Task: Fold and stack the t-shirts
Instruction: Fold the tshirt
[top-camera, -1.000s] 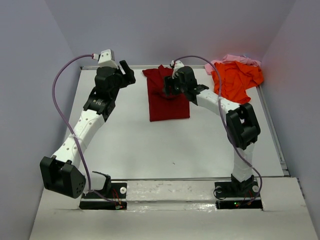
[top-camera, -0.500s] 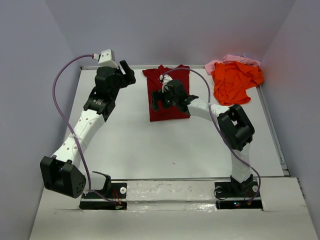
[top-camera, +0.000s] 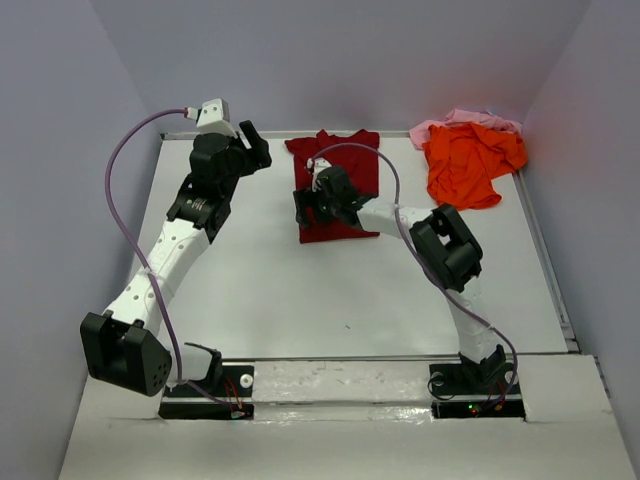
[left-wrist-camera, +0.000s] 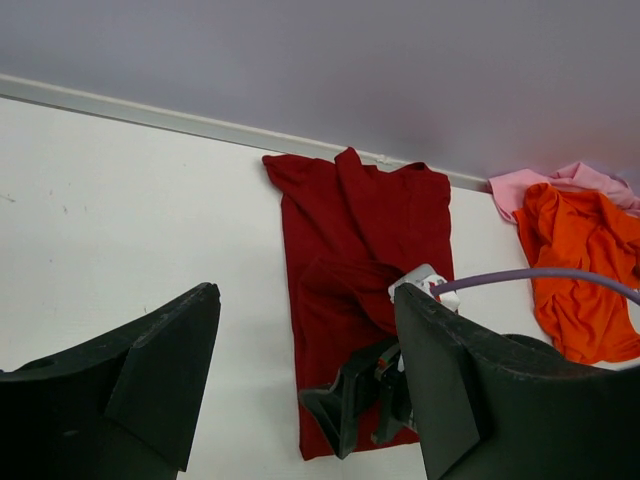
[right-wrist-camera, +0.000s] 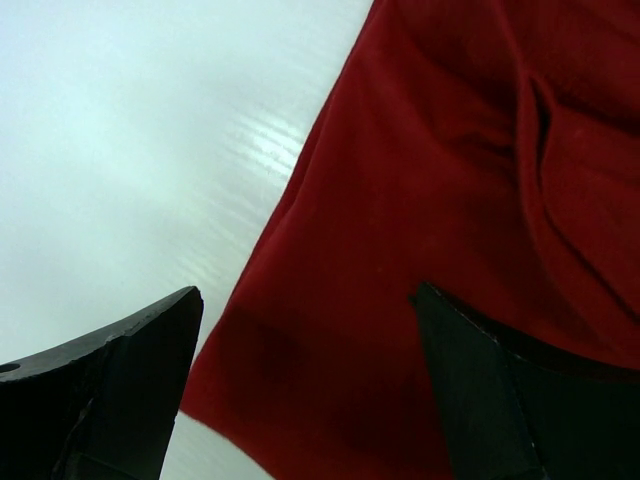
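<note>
Maroon shirt (top-camera: 340, 165) — folded into a long strip, far centre of the table (top-camera: 300, 290). Orange shirt (top-camera: 470, 160) crumpled at far right, overlapping the pink shirt (top-camera: 465, 118). Right gripper (top-camera: 306, 210) sits low over the strip's near-left edge, jaws spread, pinching nothing. Left gripper (top-camera: 256, 148) is far left — jaws spread, holding nothing.

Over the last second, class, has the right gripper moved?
Yes. The right gripper, jaws open, went left and toward the arm bases, away from the unmoved orange t-shirt, to the maroon t-shirt's near left corner.
</note>
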